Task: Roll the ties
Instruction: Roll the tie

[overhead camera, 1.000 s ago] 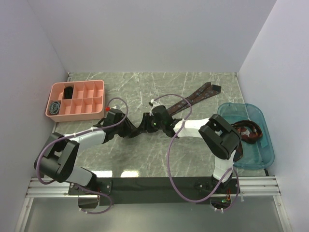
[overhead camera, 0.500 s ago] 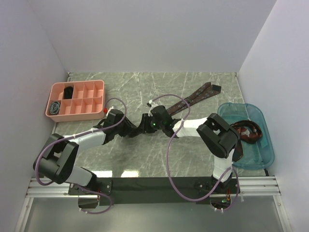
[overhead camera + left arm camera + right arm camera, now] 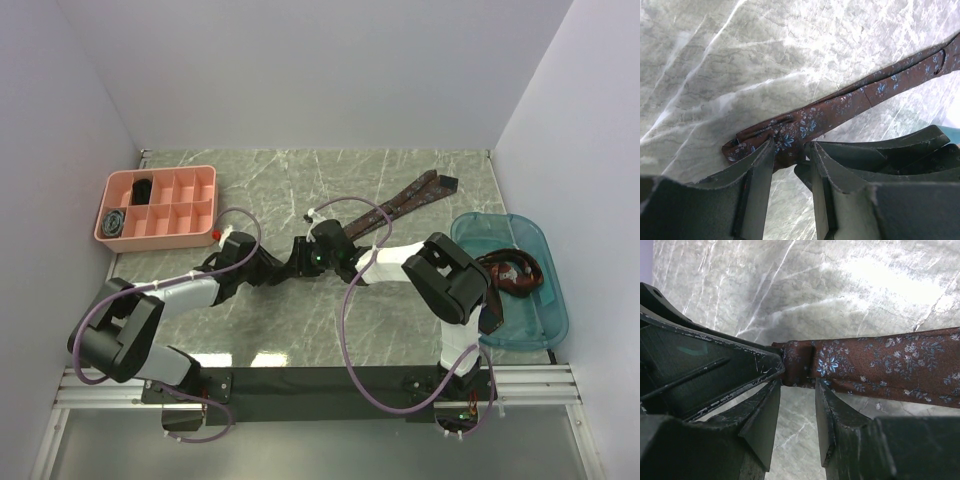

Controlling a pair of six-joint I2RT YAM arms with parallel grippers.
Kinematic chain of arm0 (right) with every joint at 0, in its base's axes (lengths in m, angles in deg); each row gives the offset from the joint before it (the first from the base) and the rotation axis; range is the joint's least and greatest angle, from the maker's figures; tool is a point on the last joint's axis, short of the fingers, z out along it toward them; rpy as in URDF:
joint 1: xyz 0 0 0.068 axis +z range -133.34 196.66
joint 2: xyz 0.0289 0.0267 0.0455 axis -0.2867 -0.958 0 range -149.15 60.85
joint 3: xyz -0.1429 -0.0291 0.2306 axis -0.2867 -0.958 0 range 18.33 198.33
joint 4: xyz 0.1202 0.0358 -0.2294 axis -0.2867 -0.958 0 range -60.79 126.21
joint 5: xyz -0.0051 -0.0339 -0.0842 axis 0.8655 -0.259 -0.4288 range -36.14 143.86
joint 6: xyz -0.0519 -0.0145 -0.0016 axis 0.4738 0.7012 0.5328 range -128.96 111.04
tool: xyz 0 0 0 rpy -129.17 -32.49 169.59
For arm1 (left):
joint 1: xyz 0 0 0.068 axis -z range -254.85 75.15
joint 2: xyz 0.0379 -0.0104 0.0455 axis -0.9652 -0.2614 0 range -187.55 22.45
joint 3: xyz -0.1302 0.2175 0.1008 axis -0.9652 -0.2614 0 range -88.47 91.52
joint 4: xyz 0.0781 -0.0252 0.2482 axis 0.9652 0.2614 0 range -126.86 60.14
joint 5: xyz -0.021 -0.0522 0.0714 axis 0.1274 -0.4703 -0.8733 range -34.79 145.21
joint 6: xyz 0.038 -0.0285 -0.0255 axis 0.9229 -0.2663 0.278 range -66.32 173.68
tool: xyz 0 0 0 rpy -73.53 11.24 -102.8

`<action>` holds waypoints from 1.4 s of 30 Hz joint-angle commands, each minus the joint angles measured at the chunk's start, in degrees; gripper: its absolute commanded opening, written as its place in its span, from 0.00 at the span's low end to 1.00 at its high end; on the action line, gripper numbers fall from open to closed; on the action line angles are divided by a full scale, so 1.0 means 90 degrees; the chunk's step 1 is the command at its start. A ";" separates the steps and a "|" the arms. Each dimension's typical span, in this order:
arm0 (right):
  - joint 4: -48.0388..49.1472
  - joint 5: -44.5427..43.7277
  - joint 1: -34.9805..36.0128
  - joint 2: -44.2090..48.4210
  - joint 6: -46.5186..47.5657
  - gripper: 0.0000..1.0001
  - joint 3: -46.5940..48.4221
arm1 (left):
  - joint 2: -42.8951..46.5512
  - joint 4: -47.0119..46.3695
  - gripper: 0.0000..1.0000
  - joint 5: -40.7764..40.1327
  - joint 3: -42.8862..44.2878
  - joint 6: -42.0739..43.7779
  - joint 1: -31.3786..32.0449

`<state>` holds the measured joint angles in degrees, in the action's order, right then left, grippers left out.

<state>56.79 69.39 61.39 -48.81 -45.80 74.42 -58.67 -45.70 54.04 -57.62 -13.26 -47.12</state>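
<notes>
Brown tie, folded end, centre frame. Left gripper straddles it, grip unclear; right gripper parted. Keep your first turn tight, square.

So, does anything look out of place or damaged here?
Nothing looks spilled or damaged. Only the loose tie in the blue tub lies crumpled, and the brown tie has its end folded over.
</notes>
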 commanded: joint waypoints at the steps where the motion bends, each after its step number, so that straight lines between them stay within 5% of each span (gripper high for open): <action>1: 0.0340 -0.0016 -0.0029 0.0076 -0.0067 0.41 0.0164 | 0.0205 -0.0248 0.40 -0.0173 -0.0117 -0.0209 0.0064; 10: 0.0243 -0.0173 -0.0058 -0.0129 -0.0125 0.39 0.0320 | 0.0166 -0.0268 0.40 -0.0222 -0.0108 -0.0258 0.0132; 18: 0.0330 -0.0153 -0.0184 -0.0363 -0.0155 0.18 0.0242 | 0.0166 -0.0287 0.41 -0.0231 -0.0098 -0.0200 0.0171; 22: 0.0302 -0.0173 -0.0399 -0.0413 -0.0203 0.04 0.0018 | 0.0390 -0.0102 0.50 -0.0397 -0.0127 -0.0092 0.0171; 29: 0.0048 -0.0134 -0.0536 -0.0568 -0.0096 0.00 -0.0090 | 0.0937 0.0016 0.79 -0.0573 -0.0390 -0.0150 0.0171; 42: -0.0176 0.0042 -0.0673 -0.0335 -0.0555 0.00 -0.0266 | 0.0303 -0.0375 0.72 -0.0446 -0.0469 -0.0277 0.0210</action>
<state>60.62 71.16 55.99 -52.62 -50.98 73.70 -54.36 -47.15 50.36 -62.83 -15.20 -45.85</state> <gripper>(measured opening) 0.009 0.723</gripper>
